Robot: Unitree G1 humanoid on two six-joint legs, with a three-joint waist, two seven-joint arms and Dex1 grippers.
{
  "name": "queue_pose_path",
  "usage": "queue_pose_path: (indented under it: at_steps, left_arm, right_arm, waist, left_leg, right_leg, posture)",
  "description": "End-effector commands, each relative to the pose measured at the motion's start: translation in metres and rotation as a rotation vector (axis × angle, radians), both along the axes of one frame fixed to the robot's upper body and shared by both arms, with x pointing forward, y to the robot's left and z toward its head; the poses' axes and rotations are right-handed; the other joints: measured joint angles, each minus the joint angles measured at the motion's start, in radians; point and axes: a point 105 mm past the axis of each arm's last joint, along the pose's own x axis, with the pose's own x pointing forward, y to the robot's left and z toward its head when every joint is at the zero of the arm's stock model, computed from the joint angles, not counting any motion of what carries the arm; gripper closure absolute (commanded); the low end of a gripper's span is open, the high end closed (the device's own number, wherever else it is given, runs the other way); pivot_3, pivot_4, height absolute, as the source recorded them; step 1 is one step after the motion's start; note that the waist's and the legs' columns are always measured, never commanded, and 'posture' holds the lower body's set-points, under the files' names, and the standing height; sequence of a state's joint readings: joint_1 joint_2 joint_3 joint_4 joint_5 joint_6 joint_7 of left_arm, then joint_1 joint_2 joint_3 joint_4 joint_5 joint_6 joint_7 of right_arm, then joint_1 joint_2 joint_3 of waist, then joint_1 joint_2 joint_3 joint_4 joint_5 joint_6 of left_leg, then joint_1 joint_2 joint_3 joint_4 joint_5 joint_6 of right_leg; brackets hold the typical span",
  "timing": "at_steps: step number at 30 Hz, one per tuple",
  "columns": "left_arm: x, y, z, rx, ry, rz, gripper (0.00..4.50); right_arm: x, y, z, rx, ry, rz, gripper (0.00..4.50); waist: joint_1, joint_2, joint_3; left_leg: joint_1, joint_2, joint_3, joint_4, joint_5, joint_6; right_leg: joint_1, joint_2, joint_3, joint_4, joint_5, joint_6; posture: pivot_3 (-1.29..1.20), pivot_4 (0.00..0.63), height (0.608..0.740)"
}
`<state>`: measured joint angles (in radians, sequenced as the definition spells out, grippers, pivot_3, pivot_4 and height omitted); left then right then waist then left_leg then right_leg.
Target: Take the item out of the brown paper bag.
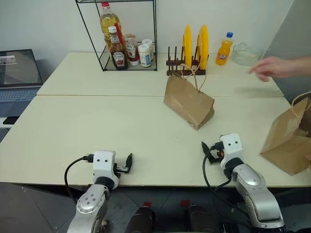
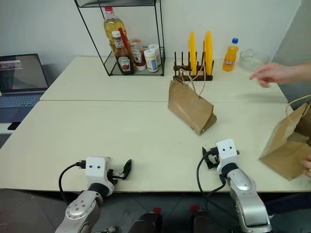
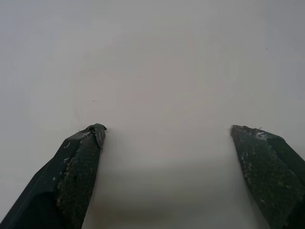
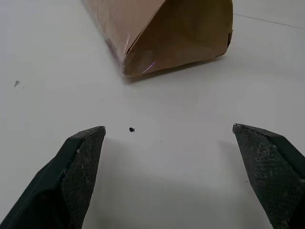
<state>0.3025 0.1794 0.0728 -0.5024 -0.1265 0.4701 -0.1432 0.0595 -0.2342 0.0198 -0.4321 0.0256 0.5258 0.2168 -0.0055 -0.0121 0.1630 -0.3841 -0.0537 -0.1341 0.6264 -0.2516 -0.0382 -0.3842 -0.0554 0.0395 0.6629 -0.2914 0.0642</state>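
Bright, even light; person's hand [image 1: 274,67] blurred

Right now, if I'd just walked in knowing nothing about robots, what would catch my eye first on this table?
Probably the brown paper bag lying tipped over mid-table, its cord handles toward the two yellow plates standing in a rack at the back. Next, the left end effector and right end effector at the near edge, both open and empty. At the right, a person's hand reaches in above a second paper bag.

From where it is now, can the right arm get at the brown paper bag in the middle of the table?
Probably yes: bare table lies between the open right gripper and the brown paper bag.
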Motion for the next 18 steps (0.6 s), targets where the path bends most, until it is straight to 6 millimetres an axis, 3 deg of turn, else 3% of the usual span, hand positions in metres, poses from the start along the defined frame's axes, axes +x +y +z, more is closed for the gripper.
queue_pose_path:
  at_steps: [1, 6, 12, 15, 18]
  left_arm:
    - [-0.002, 0.004, 0.001, 0.002, -0.003, 0.003, 0.04]
    - [0.001, 0.007, 0.007, -0.030, -0.017, -0.008, 0.04]
    - [0.016, 0.039, 0.026, -0.023, -0.011, -0.081, 0.04]
    - [0.038, 0.057, 0.048, -0.032, -0.008, -0.129, 0.04]
    - [0.062, 0.049, 0.085, 0.015, -0.044, -0.308, 0.04]
  right_arm:
    - [0.001, 0.001, 0.021, 0.005, -0.075, 0.011, 0.00]
    - [0.002, 0.000, 0.024, -0.003, -0.084, 0.009, 0.00]
    - [0.004, -0.005, 0.050, -0.006, -0.125, 0.011, 0.00]
    - [0.011, -0.011, 0.073, 0.001, -0.164, 0.006, 0.00]
    - [0.018, -0.011, 0.100, 0.005, -0.198, 0.037, 0.00]
  waist:
    - [0.000, 0.000, 0.000]
    - [0.000, -0.001, 0.001]
    - [0.000, 0.000, 0.002]
    - [0.000, 0.000, 0.003]
    - [0.001, -0.002, 0.004]
  left_leg:
    - [0.000, 0.000, 0.000, 0.000, 0.000, 0.000]
    - [0.000, 0.000, 0.000, 0.000, 0.000, 0.000]
    - [0.000, 0.000, -0.001, 0.000, 0.000, 0.000]
    - [-0.001, 0.000, -0.001, 0.000, 0.000, 0.000]
    - [-0.001, 0.000, -0.002, 0.001, 0.000, 0.000]
  right_leg:
    - [0.000, 0.000, 0.000, 0.000, 0.000, 0.000]
    - [0.000, 0.000, 0.000, 0.000, 0.000, 0.000]
    - [-0.001, 0.000, -0.001, 0.001, 0.000, 0.000]
    - [-0.001, 0.001, -0.001, 0.001, 0.000, 0.000]
    - [-0.001, 0.002, -0.003, 0.001, 0.000, 0.000]
  posture:
    - [0.00, 0.150, 0.740]
    - [0.00, 0.150, 0.740]
    - [0.00, 0.150, 0.740]
    - [0.00, 0.150, 0.740]
    - [0.00, 0.150, 0.740]
